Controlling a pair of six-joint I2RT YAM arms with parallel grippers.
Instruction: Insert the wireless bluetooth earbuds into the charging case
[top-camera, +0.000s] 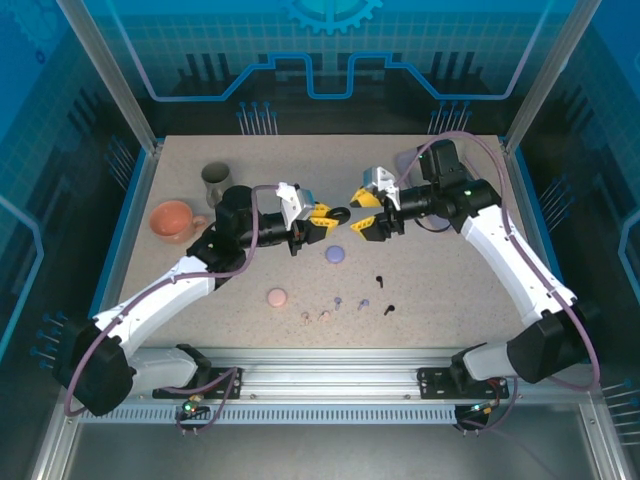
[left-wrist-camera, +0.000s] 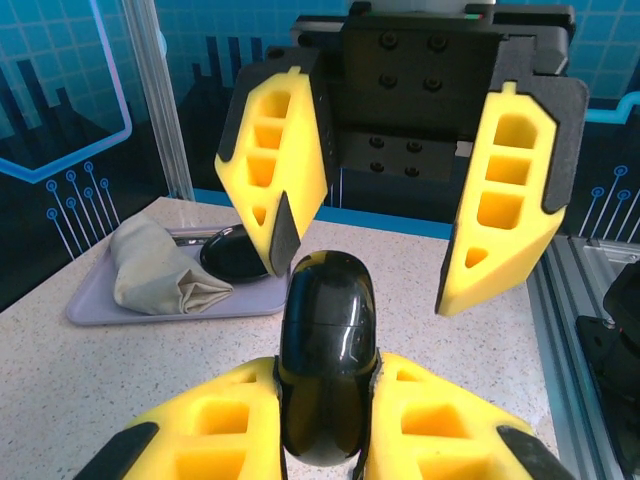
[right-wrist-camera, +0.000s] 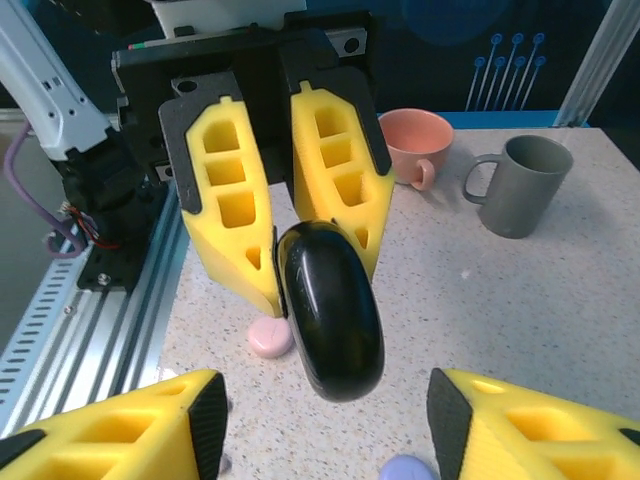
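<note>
Top view: the left gripper (top-camera: 335, 216) clamps the black charging case (top-camera: 343, 214) aloft; the earbuds (top-camera: 380, 278) lie loose on the table (top-camera: 430, 300). Left wrist: the right gripper (left-wrist-camera: 360, 285) straddles the case, jaws parted (contact unclear). Right wrist: we judge case-opening in hand; next, a square pinch on its free half.

Pink cup (top-camera: 172, 220) near grey mug (top-camera: 216, 182) — folded cloth (left-wrist-camera: 160, 270) on lavender tray (left-wrist-camera: 100, 308).

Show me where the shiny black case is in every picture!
Top external: black case mid-table, between left gripper and right gripper.
Left wrist: bottom centre, gripped from both sides.
Right wrist: centre, raised over the table.
Shared landmark: the left gripper, clamped on it.
</note>
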